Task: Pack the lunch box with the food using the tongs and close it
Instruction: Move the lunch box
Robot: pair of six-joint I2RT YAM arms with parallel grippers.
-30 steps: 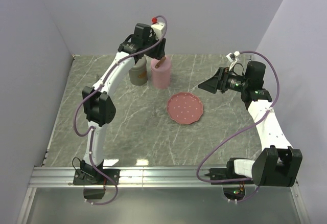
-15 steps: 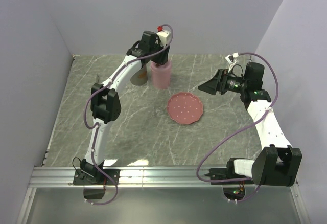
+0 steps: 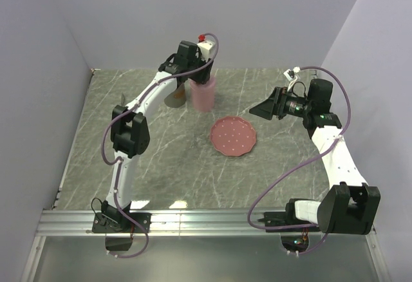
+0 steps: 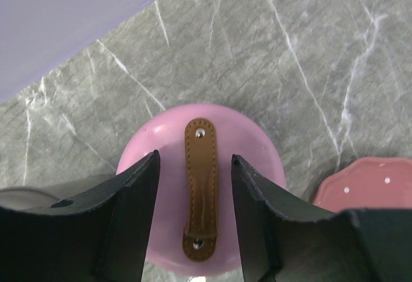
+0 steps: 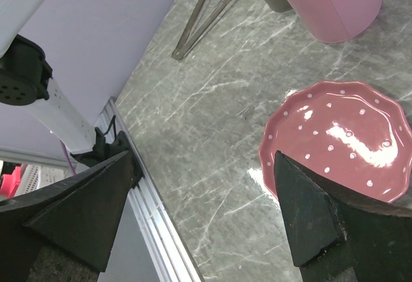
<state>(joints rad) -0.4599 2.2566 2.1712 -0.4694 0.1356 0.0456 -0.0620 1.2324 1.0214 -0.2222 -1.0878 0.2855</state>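
While your left gripper [image 4: 195, 161] hangs right over the pink lunch box [image 4: 257, 159], its jaws stand partly apart and straddle the brown strap [image 4: 201, 185] on the lid. A strip of pink lid shows on each side of the strap, so you are gripping nothing there. The grey cup [image 3: 172, 98] stands just beside the pink box on its left, half hidden under your left arm in the top view.

Your right gripper [image 5: 203, 159] is in the air over the right side of the marble table [image 3: 161, 159], well apart from the box, with its fingers spread wide and nothing between them. The pink dotted plate [image 5: 341, 137] lies below it, near the box.

The tongs [image 5: 205, 13] lie flat on the table on the far left, past the grey cup from the pink box (their spread ends point toward that cup and the joined end points away). They are well apart from both of your grippers. In the top view your left arm covers most of that spot, and the thin line left of the arm is probably the same tongs
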